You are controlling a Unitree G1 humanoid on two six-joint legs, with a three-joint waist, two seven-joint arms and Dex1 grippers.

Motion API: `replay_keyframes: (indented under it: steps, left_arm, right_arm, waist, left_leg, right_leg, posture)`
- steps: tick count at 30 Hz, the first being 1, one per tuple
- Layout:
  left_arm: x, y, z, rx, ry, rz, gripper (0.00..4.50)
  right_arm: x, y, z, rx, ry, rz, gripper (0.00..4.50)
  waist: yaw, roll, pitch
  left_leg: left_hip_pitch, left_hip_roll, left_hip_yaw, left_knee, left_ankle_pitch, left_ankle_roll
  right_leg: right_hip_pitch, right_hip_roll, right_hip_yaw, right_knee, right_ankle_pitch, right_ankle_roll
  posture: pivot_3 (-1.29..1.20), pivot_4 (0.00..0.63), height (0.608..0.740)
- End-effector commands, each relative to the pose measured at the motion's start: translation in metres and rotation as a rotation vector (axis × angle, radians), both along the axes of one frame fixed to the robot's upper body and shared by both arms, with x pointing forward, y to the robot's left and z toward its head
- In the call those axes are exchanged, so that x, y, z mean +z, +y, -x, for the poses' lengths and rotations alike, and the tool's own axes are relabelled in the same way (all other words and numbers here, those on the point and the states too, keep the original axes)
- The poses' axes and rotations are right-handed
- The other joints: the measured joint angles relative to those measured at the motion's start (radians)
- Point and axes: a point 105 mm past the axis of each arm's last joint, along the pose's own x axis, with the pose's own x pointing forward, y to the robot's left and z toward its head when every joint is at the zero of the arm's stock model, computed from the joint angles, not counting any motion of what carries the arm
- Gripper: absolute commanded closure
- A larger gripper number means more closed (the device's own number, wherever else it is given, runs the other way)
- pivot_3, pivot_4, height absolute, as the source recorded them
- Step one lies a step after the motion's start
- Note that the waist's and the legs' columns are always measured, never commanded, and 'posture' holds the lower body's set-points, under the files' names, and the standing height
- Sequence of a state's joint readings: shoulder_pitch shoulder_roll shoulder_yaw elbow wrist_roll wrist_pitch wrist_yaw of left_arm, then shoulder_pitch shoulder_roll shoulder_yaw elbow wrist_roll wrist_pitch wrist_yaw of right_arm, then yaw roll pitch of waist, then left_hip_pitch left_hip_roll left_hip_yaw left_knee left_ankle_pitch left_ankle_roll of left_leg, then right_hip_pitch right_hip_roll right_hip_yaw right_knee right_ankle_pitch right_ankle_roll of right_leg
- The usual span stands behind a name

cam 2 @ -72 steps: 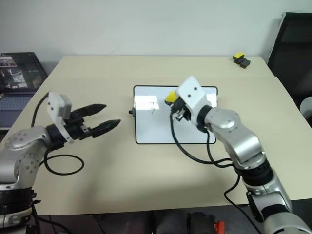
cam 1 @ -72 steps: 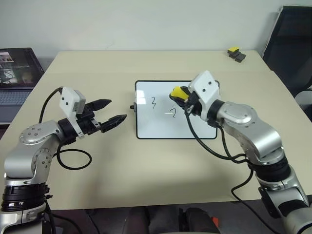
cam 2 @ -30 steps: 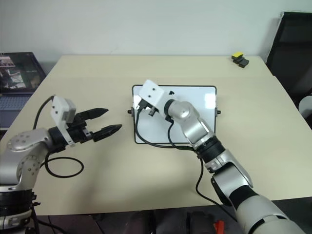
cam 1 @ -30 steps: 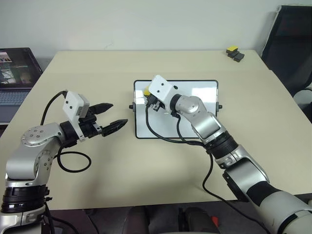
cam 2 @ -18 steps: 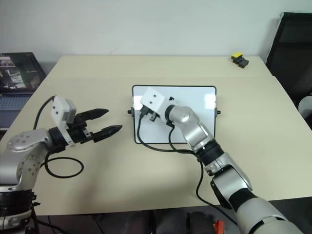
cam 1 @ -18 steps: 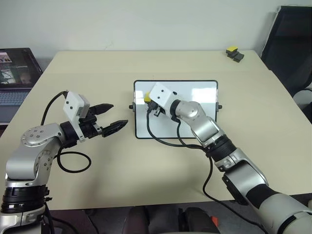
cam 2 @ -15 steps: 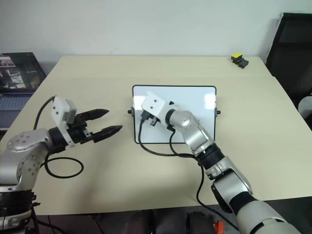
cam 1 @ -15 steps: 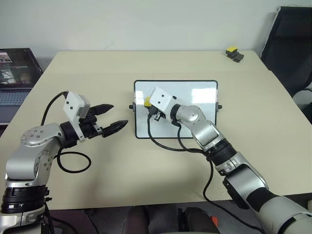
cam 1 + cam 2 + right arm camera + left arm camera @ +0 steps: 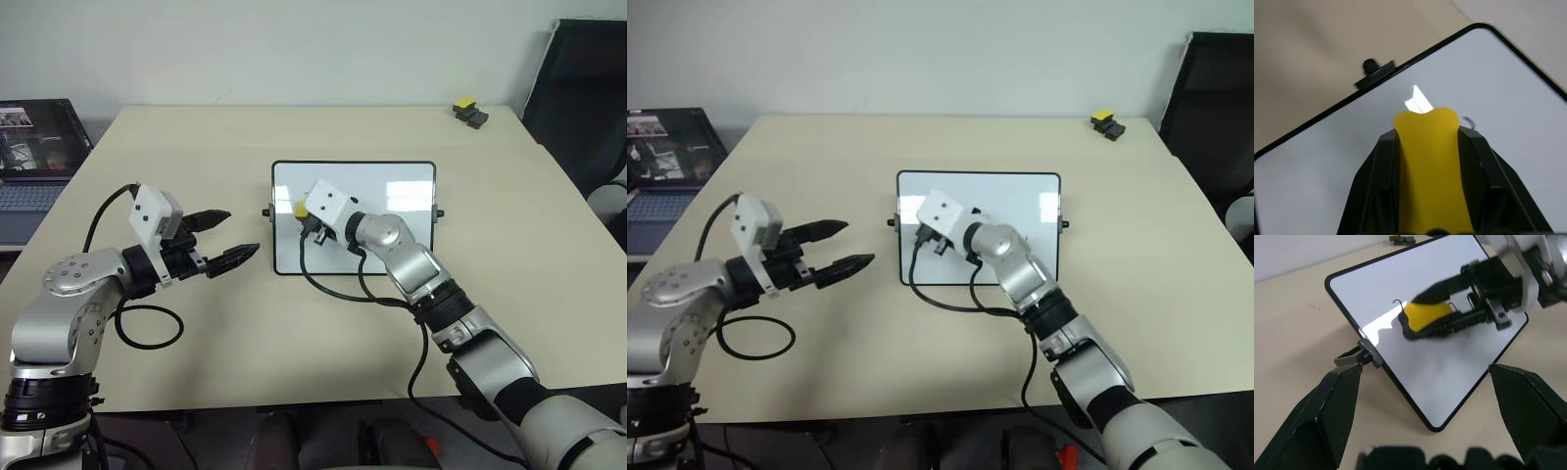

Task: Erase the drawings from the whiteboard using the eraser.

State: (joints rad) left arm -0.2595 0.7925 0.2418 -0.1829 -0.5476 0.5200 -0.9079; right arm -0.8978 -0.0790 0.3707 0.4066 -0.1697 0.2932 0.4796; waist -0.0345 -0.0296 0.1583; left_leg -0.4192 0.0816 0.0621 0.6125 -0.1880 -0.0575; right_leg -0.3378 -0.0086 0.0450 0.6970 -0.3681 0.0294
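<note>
Yellow eraser (image 9: 1426,317) clamped in the right gripper (image 9: 306,219) presses the whiteboard (image 9: 1440,367); keep it flat over that leftover stroke (image 9: 1397,302). Left gripper (image 9: 226,236) hovers open beside it

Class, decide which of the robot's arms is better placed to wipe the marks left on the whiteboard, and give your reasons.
The right. Its right gripper already clamps the eraser on the whiteboard, beside a remaining mark. The left gripper hovers open and empty over the table, off the board.
</note>
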Motion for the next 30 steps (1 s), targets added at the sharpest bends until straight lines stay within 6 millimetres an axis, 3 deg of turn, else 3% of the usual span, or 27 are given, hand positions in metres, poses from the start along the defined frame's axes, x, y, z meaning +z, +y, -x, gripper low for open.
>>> replay_keyframes:
  steps: [1, 10, 24, 30]
  left_arm:
    - [0.01, -0.001, 0.004, -0.012, -0.038, -0.017, 0.0]
    - [0.008, -0.002, 0.004, -0.017, -0.035, -0.015, 0.0]
    - [0.007, -0.003, 0.006, -0.014, -0.033, -0.012, 0.0]
    - [0.007, -0.002, 0.006, -0.013, -0.033, -0.01, 0.0]
  right_arm:
    - [0.037, 0.006, 0.001, 0.009, -0.054, -0.093, 3.2]
    - [0.044, 0.001, -0.018, -0.054, -0.097, -0.049, 3.2]
    - [-0.025, -0.011, -0.014, -0.031, 0.038, 0.115, 3.2]
    - [-0.048, -0.014, -0.007, -0.02, 0.096, 0.144, 3.2]
  waist:
    - [0.0, 0.0, 0.0]
    - [-0.001, 0.0, 0.0]
    - [-0.001, -0.003, -0.002]
    - [-0.003, -0.003, -0.002]
  left_leg:
    - [0.0, 0.0, 0.0, -0.001, 0.0, 0.0]
    - [-0.009, 0.0, 0.001, -0.002, 0.0, 0.0]
    - [-0.008, 0.0, 0.0, -0.001, 0.001, -0.001]
    - [0.003, 0.0, -0.001, -0.001, 0.001, -0.001]
  right_leg:
    - [-0.001, 0.0, 0.0, 0.0, 0.0, 0.0]
    - [-0.012, 0.0, 0.001, 0.0, 0.0, 0.0]
    - [-0.01, 0.0, 0.0, 0.001, 0.0, 0.0]
    - [0.001, -0.001, 0.0, 0.001, 0.0, 0.0]
  posture:
    - [0.0, 0.15, 0.74]
    - [0.0, 0.15, 0.74]
    - [0.0, 0.15, 0.74]
    - [0.0, 0.15, 0.74]
